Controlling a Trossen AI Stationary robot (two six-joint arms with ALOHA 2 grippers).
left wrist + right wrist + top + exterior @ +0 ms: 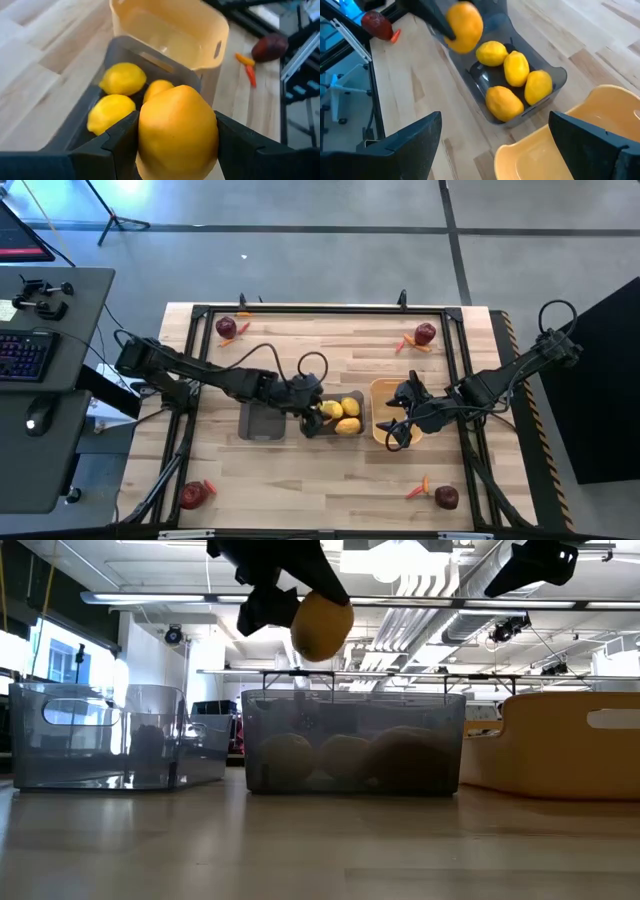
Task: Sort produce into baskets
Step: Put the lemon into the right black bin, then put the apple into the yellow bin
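From my seat, the left gripper (pixel 177 145) has a lemon (pixel 177 132) pinched between its two fingers (pixel 117 142), one pressed to each side of the fruit. In the low view that lemon (pixel 320 627) hangs clear above the middle grey bin (pixel 352 745), not touching its rim. Looking down from above, the left gripper (pixel 308 418) sits over the left end of that bin (pixel 340 432), and the right wrist view shows four lemons (pixel 516 68) already lying inside it, packed close together.

To the left of it stands the other grey bin (pixel 264 421), and just beside the lemon bin on the right is the orange bin (pixel 380 395).

My right gripper (pixel 495 145) hovers above the orange bin with its jaws spread wide and nothing between them.

Farther out, I see apples (pixel 227 328) near the table's four corners, each with a small pepper (pixel 416 491) close by.
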